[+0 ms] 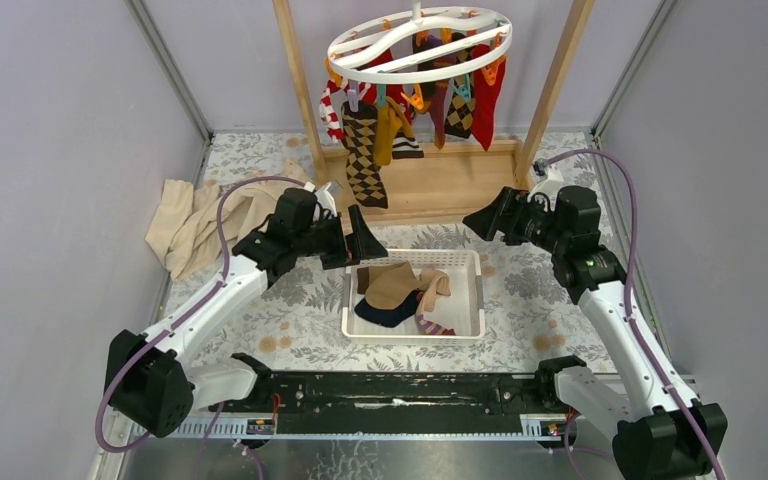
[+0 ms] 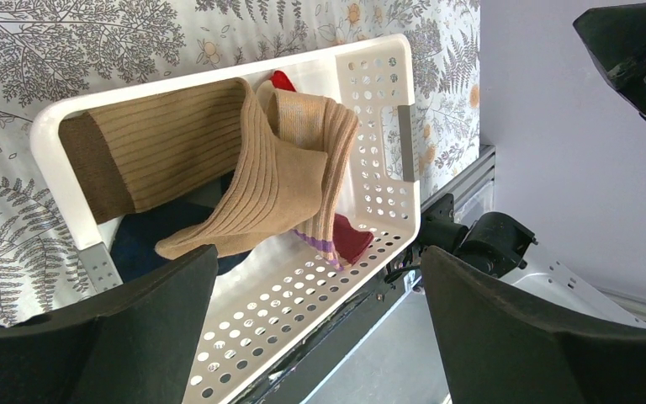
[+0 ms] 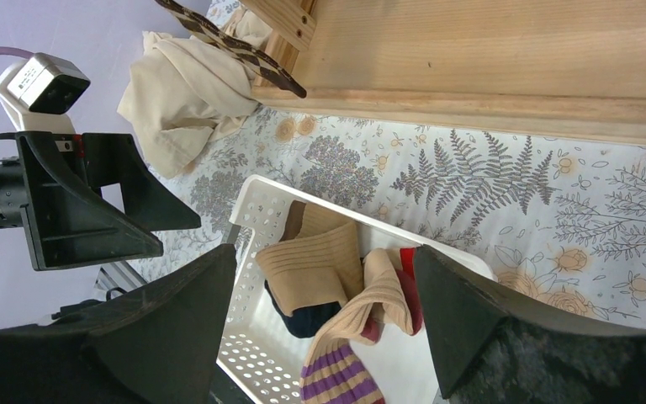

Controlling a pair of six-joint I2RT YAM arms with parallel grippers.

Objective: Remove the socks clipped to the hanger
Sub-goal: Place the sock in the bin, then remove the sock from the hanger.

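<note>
Hanger (image 1: 418, 45) hangs from wooden rack (image 1: 297, 70); socks (image 1: 365, 150) clipped under its ring, brown argyle one hanging lowest. White basket (image 1: 468, 262) on desk (image 1: 520, 290) holds a loose tan sock (image 2: 277, 185) among others. Left end effector (image 1: 358, 242) over basket's far-left corner, jaws wide apart, empty. Right end effector (image 1: 482, 218) beyond far-right corner, jaws apart, empty.

- Top external: high, behind arm bases at 6 o'clock, faces down and forward; whole bench (image 1: 520, 290) in frame, far.
- Left wrist: near, looks past left claw (image 2: 317, 252) down into basket (image 2: 378, 168).
- Right wrist: near, past right claw (image 3: 324, 248); same basket shared by all three views.
</note>
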